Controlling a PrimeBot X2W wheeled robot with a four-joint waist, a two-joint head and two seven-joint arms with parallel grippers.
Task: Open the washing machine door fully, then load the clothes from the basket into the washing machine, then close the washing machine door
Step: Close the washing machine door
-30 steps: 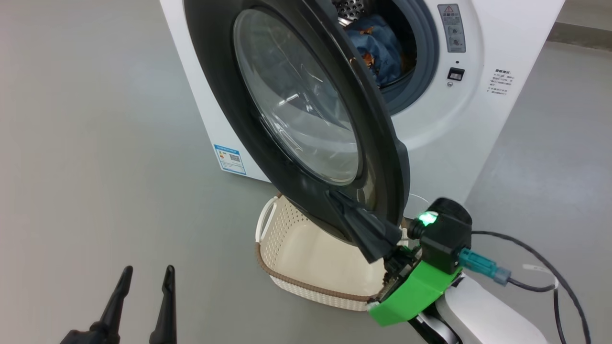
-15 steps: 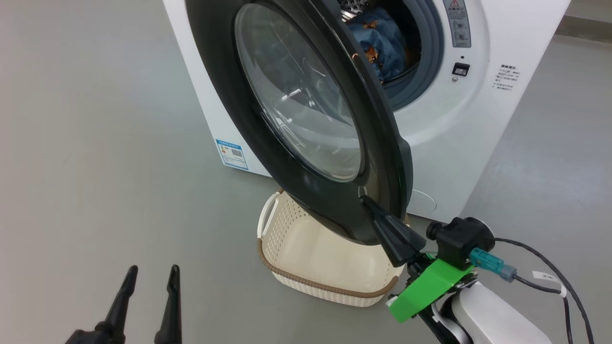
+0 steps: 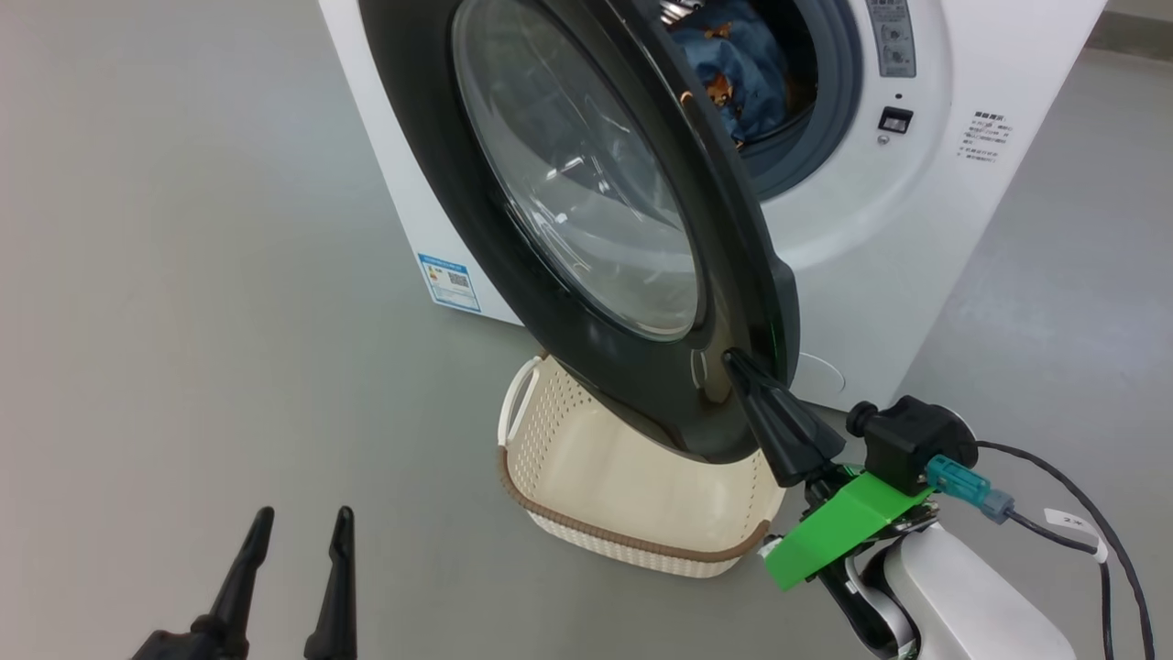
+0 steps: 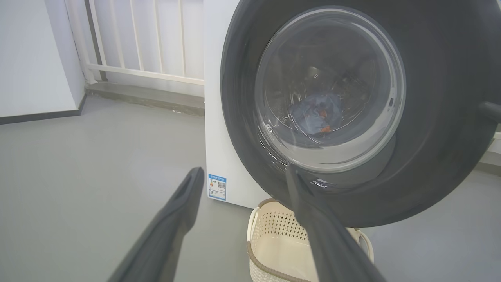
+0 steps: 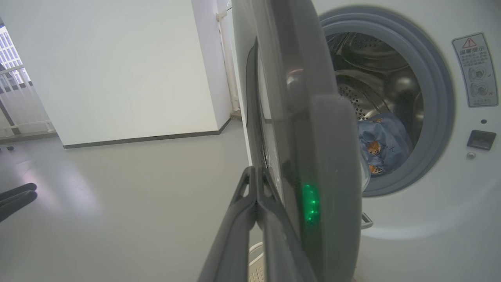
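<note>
1. Opening looks done: the washing machine door [image 3: 577, 202] stands swung out from the washing machine [image 3: 916, 238], roughly halfway, with its lower rim hanging over the basket [image 3: 559, 422].
2. Loading looks done too. The clothes [image 3: 733, 73], blue w/ little bears, lie inside the drum [image 5: 375, 90], behind the grey gasket [image 5: 440, 117]. Can't tell if that's both bundles or just one.
3. The basket sits on the floor [image 3: 183, 321] just in front of the machine, under the door. What I can see of its inside is bare. Part of it is hidden by the door rim, so I can't swear it's empty.
4. Right gripper [image 3: 731, 356]: fingers pinched together w/ nothing between them. The tips rest against the outer face of the door's black rim, low down near the free edge. In the right wrist view the door is nearly edge-on, w/ the closed fingers just beside its outer face.
5. Left gripper [image 3: 304, 518]: fingers spread wide, holding nothing, over the floor well apart from door & basket.
6. So I'd say we're on the last step — closing. Left to do: push the door the rest of the way round till it meets the front & catches. Approx. two thirds through overall — my guess.
</note>
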